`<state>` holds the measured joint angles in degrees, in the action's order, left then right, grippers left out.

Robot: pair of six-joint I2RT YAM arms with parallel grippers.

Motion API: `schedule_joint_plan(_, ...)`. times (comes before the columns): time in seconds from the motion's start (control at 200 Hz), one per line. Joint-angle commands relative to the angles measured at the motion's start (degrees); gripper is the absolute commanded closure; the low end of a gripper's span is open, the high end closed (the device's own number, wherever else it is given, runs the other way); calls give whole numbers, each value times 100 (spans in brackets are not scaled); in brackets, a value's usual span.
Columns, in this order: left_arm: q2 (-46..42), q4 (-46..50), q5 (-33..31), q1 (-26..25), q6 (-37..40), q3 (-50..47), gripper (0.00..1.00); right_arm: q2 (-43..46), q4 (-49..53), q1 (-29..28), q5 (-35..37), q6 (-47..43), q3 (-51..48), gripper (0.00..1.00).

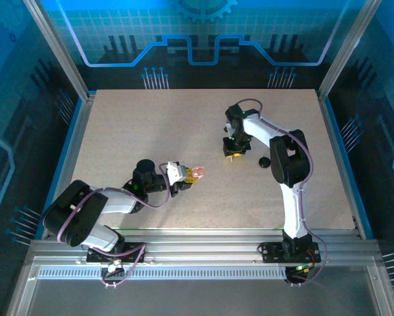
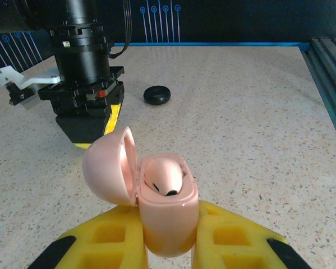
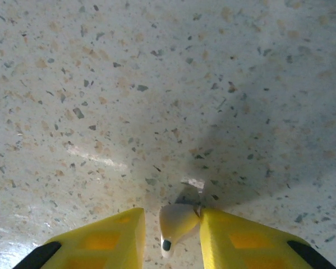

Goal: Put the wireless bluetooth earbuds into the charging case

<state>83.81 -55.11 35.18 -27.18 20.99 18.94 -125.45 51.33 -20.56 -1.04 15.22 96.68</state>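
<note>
The left gripper is clamped on the one charging case, whose lid is swung open toward 12 o'clock, with one earbud seated inside. At 2 o'clock from it in the top view, the right gripper brackets a second earbud just above the table. Those jaws are not pinching it. One black disc lies at that gripper's 3 o'clock.

Light was soft, even; a broad shadow crossed the table beside a glare streak; the case gleamed.
</note>
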Motion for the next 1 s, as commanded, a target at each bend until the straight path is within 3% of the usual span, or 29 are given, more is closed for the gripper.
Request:
schedule_joint_plan(0.0,-152,7,-28,-36,128,84,83,-163,305,-94,200,7,173,68)
schedule_joint_plan(0.47,-103,107,-40,-42,151,124,83,-151,172,-194,518,11,87,78)
schedule_joint_plan(0.996,156,184,-116,-42,91,296,84,1703,-1782,-284,-70,617,-1653,84)
